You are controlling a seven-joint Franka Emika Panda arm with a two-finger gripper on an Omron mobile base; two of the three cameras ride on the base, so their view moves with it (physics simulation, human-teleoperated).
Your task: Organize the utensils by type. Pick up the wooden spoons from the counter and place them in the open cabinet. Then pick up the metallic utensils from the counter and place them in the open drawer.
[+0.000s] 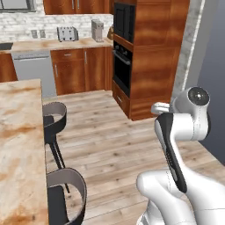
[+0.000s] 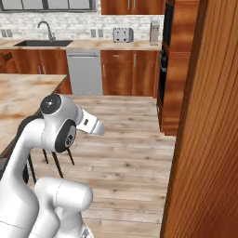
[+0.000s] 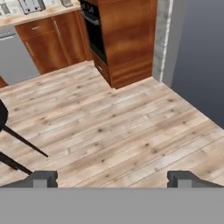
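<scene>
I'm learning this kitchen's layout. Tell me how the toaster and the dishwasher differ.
The toaster is small and sits on the back counter; the dishwasher is large and built in below that counter. The toaster's top has slots; the dishwasher's front is a flat panel with a bar handle. Both are silver-grey, against the back wall.

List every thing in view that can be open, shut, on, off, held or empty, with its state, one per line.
gripper: open, holding nothing, over bare wood floor.
oven: door shut.
dishwasher: door shut.
lower cabinets: doors shut.
faucet: no water seen running.
toaster: nothing sticking out of its slots.
bar stools: empty, tucked at the island counter.
</scene>
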